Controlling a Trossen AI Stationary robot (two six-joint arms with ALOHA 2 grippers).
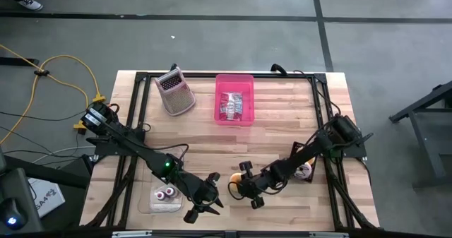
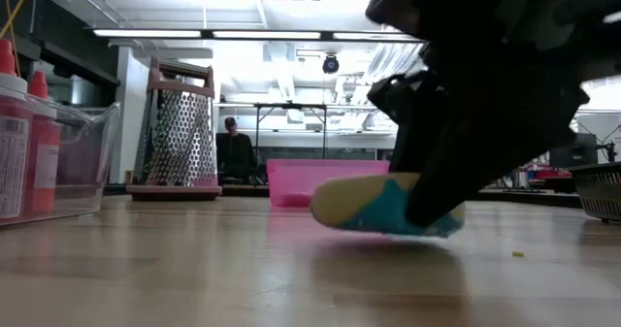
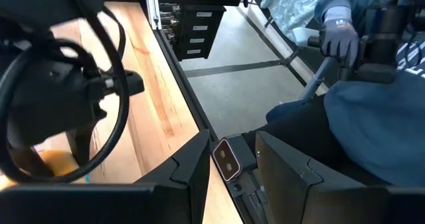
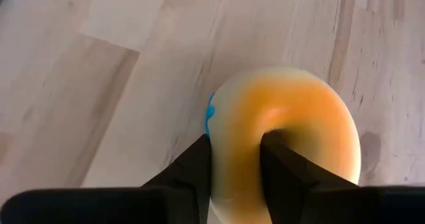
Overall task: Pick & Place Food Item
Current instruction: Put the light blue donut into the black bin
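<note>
A ring-shaped donut point(image 1: 234, 180), orange-yellow on top with blue icing underneath point(image 2: 383, 211), is held just above the wooden table near its front edge, about the middle. My right gripper point(image 1: 245, 186) is shut on it, reaching in from the table's right side. My left gripper point(image 1: 205, 204) hangs above the table to the left of the donut, open, with nothing between its fingers point(image 3: 232, 154). A pink bin point(image 1: 234, 76) holding packets stands at the far middle. My right gripper pinches the donut's ring wall point(image 4: 236, 127), one finger in the hole point(image 4: 282, 157) and the other outside point(image 4: 196, 164). The fingers slant down from the table's right side. The donut hangs low over the table, blue side down, slightly tilted.
A metal box grater point(image 1: 174, 91) lies at the far left beside the bin. A clear container point(image 1: 166, 193) with red-capped bottles sits at the near left. A small pale item point(image 1: 305, 171) lies under the right arm. A person's gloved hand point(image 3: 339, 38) shows beyond the table.
</note>
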